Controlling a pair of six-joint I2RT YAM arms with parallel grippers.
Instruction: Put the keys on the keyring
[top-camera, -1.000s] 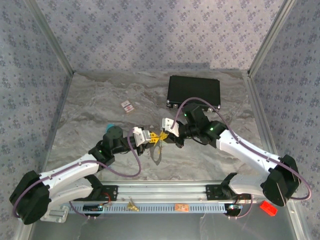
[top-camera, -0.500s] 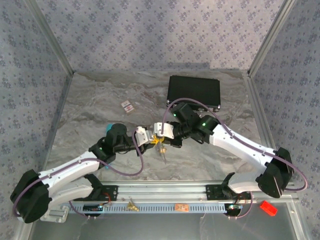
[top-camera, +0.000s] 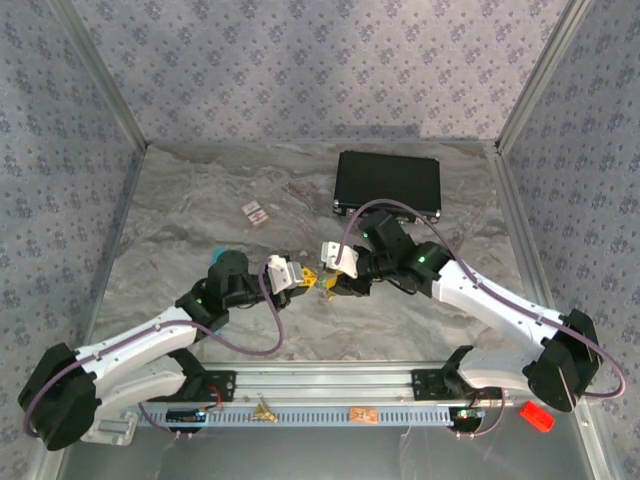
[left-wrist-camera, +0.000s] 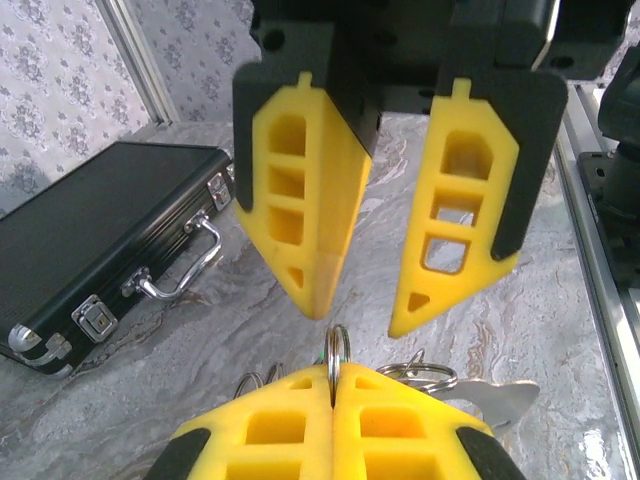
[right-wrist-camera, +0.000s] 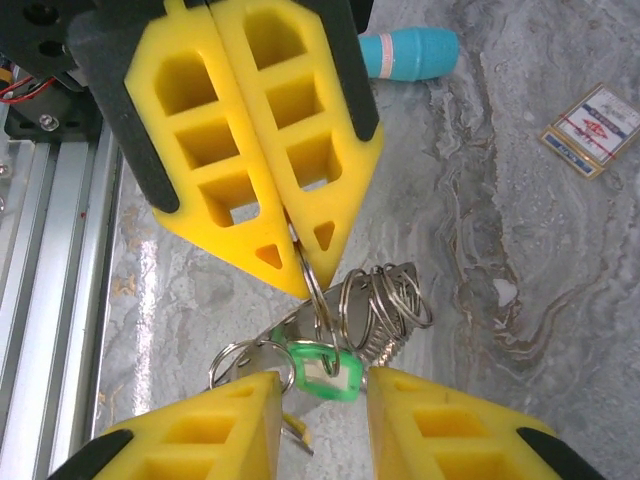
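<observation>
Above the counter (top-camera: 200, 210), the left gripper (right-wrist-camera: 295, 270) — jaws clenched on the keyring (left-wrist-camera: 338, 342), edge-on along their seam — points it at the right gripper (left-wrist-camera: 358, 320), jaws released; the green key (right-wrist-camera: 320, 372) hangs between them.

A black case (top-camera: 388, 183) lies flat and shut at the far side of the grey marbled table (top-camera: 190, 190), right of the middle, with its silver handle and latches on the near edge. A small red-and-white card (top-camera: 255, 212) lies well apart to the case's left, and the end of a thick teal object (top-camera: 216, 253) shows nearer and further left. Patterned blue-grey walls (top-camera: 320, 60) close the table in, a slotted aluminium rail (top-camera: 330, 385) runs along its near edge, and a small red block (top-camera: 536, 416) sits at the near right corner.
</observation>
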